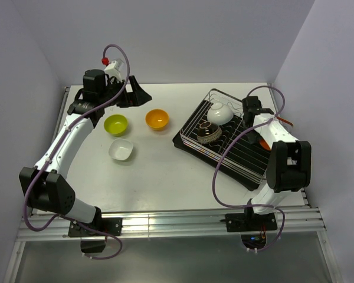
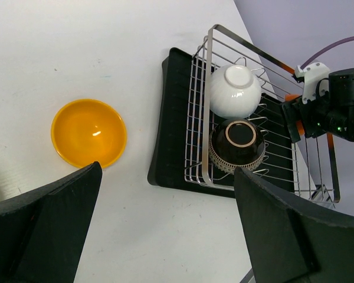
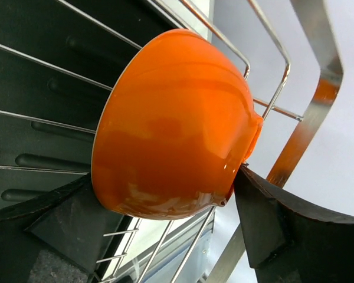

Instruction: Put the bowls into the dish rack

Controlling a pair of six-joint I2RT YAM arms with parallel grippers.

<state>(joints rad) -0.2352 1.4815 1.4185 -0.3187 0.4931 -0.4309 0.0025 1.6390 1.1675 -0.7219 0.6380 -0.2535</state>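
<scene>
The silver wire dish rack (image 1: 239, 154) on its black tray stands at the right. A white bowl (image 1: 218, 112) and a dark ribbed bowl (image 1: 209, 133) stand in its far end; both also show in the left wrist view, the white bowl (image 2: 235, 89) above the dark one (image 2: 238, 145). My right gripper (image 1: 261, 138) is opening around a deep orange bowl (image 3: 177, 124), tilted among the rack wires (image 3: 41, 56). A lime green bowl (image 1: 115, 124), a yellow-orange bowl (image 1: 157, 119) and a white bowl (image 1: 121, 150) sit on the table. My left gripper (image 1: 135, 94) hangs open and empty above the table behind them.
In the left wrist view the yellow-orange bowl (image 2: 88, 132) lies left of the rack (image 2: 197, 118), and the right arm's wrist (image 2: 333, 112) hangs over the rack's right side. Purple walls close in the back and sides.
</scene>
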